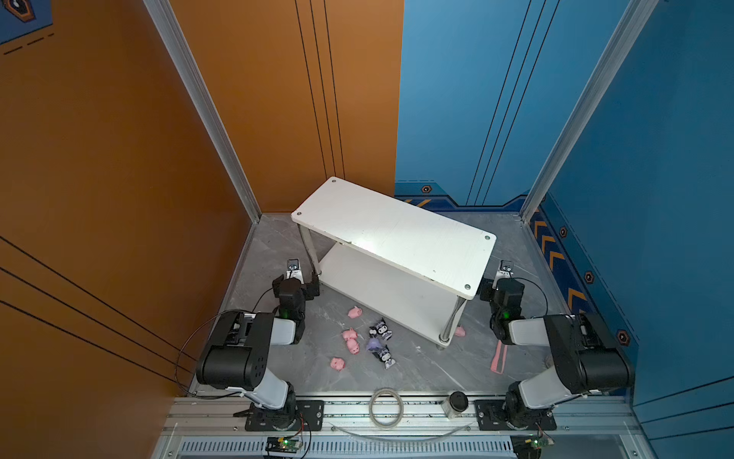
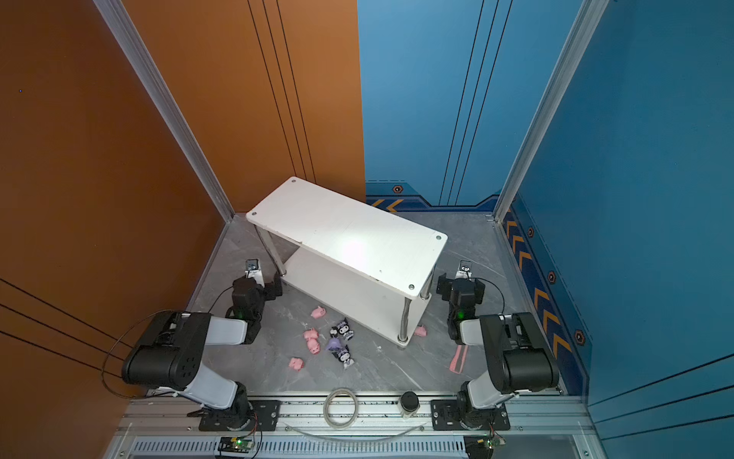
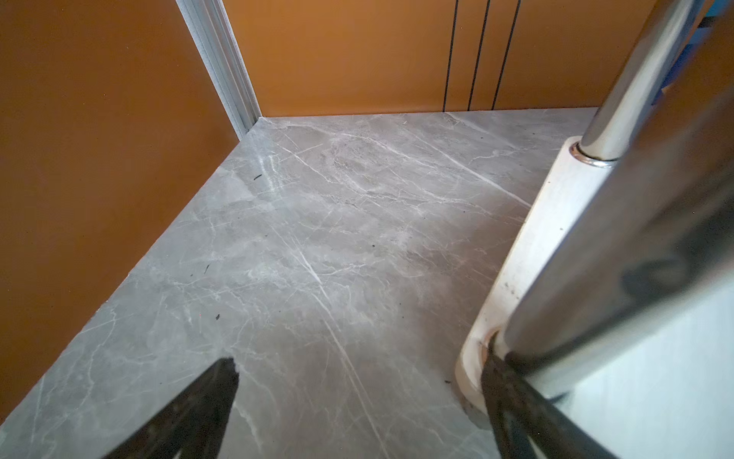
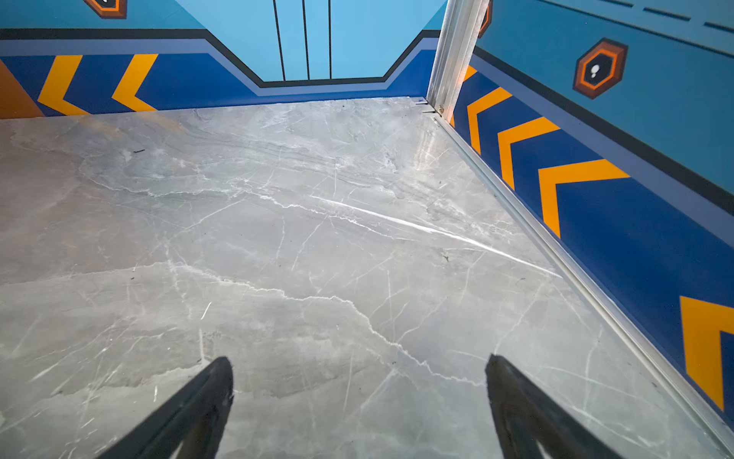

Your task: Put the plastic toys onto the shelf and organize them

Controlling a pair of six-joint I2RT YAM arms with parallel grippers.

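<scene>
The white two-tier shelf (image 1: pixel 393 232) (image 2: pixel 345 238) stands at an angle at the back of the grey table. Several pink pig toys (image 1: pixel 352 341) (image 2: pixel 312 341) lie on the table in front of it, and one pig (image 1: pixel 460 331) lies by the shelf's near right leg. Black-white-purple figures (image 1: pixel 381 330) (image 2: pixel 342 330) lie among the pigs. My left gripper (image 1: pixel 297 279) (image 3: pixel 361 359) is open and empty, with one fingertip (image 3: pixel 492 363) against the lower board's corner (image 3: pixel 528 254) by a chrome leg. My right gripper (image 1: pixel 502 279) (image 4: pixel 359 361) is open over bare table, right of the shelf.
A flat pink strip (image 1: pixel 498 356) lies near the right arm. A coiled ring (image 1: pixel 386 407) and a small black-lidded jar (image 1: pixel 456 402) sit on the front rail. Orange wall (image 3: pixel 79 139) on the left and blue wall (image 4: pixel 635 198) on the right bound the table.
</scene>
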